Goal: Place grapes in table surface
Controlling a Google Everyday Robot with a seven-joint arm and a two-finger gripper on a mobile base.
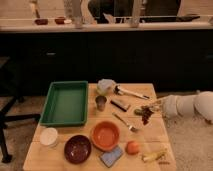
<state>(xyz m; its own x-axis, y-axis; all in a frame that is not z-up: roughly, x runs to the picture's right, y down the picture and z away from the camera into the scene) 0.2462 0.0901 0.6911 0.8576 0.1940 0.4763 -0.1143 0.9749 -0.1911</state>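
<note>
The gripper [152, 108] is sitting right of centre in the frame, just beside the grapes [146, 116], which are hanging over the right part of the table surface [150, 136]. This is looking like the carrying step. The next move is calling for a release and a clean retreat. Whether the gripper is clamping the bunch, I cannot tell. Contact between grapes and wood is hard to make out, and the arm [192, 105] is running off the right edge.
</note>
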